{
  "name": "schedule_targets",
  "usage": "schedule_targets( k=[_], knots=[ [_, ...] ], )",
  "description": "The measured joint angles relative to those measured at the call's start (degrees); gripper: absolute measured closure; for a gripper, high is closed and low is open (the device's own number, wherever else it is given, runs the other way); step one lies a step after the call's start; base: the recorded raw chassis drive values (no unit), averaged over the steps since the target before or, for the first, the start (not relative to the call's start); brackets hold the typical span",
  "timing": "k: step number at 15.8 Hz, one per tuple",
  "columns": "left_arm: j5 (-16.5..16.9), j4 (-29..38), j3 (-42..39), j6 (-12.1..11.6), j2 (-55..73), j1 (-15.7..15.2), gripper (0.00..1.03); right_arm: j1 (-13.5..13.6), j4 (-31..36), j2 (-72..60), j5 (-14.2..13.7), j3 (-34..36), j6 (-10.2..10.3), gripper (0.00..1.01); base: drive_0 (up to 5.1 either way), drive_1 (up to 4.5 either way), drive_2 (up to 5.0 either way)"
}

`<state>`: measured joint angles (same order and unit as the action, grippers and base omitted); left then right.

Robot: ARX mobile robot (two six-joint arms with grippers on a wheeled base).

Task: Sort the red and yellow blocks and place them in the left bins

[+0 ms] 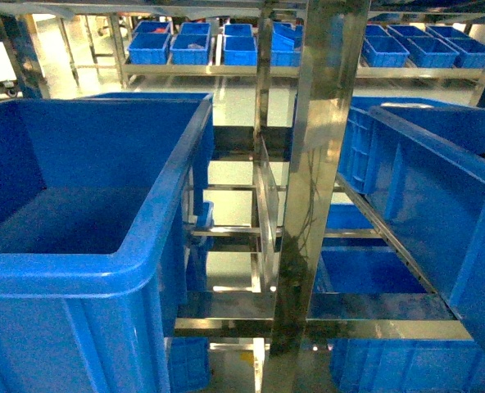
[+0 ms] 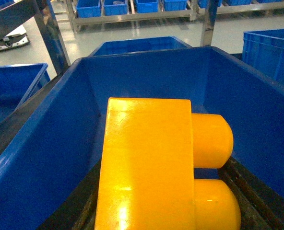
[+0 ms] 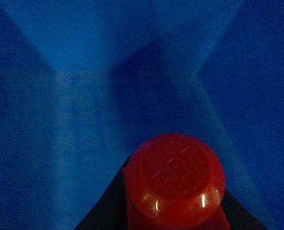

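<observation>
In the left wrist view an orange-yellow block with two round studs fills the foreground. My left gripper is shut on it, its black fingers showing on either side. It hangs over the open mouth of a deep blue bin. In the right wrist view my right gripper is shut on a red block whose round stud faces the camera. Smooth blue bin walls surround it; which bin this is I cannot tell. The head view shows a big left bin but neither gripper and neither block.
A steel rack post stands in the middle of the head view, with another large blue crate to its right. More blue crates sit below and small ones on far shelves. A second crate sits behind the left bin.
</observation>
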<state>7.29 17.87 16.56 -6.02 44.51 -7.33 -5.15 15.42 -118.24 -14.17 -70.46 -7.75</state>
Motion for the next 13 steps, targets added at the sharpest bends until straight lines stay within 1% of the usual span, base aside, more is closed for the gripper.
schedule_targets(
  k=[2,3,4,5,6,8,9,11,12,13],
  knots=[
    [0.0,0.0,0.0,0.0,0.0,0.0,0.47,-0.6,-2.8,-4.2,-1.0,-1.9,-0.1,0.74,0.0,0.0,0.0],
    [0.0,0.0,0.0,0.0,0.0,0.0,0.47,-0.9,-2.6,-5.6,-1.7,-2.5,-0.1,0.74,0.0,0.0,0.0],
    [0.0,0.0,0.0,0.0,0.0,0.0,0.47,-0.9,-2.0,-6.0,-1.6,-2.6,0.0,0.74,0.0,0.0,0.0],
    [0.0,0.0,0.0,0.0,0.0,0.0,0.47,-0.9,-1.4,-6.1,-0.8,-2.7,0.6,0.68,0.0,0.0,0.0],
    [0.0,0.0,0.0,0.0,0.0,0.0,0.47,-0.9,1.2,-6.0,0.0,-2.3,0.8,0.59,0.0,0.0,0.0],
    [0.0,0.0,0.0,0.0,0.0,0.0,0.47,-0.4,5.5,-4.3,0.1,0.5,0.8,0.37,0.0,0.0,0.0],
    [0.0,0.0,0.0,0.0,0.0,0.0,0.47,-0.1,8.3,-3.0,-0.5,2.5,-0.1,0.28,0.0,0.0,0.0],
    [0.0,0.0,0.0,0.0,0.0,0.0,0.47,0.8,12.9,3.8,-0.3,8.8,-4.2,0.03,0.0,0.0,0.0],
    [0.0,0.1,0.0,0.0,0.0,0.0,0.47,1.6,13.7,8.1,0.6,12.0,-5.4,0.02,0.0,0.0,0.0],
    [0.0,0.0,0.0,0.0,0.0,0.0,0.47,1.9,11.0,14.1,3.7,16.0,-5.0,0.03,0.0,0.0,0.0]
  ],
)
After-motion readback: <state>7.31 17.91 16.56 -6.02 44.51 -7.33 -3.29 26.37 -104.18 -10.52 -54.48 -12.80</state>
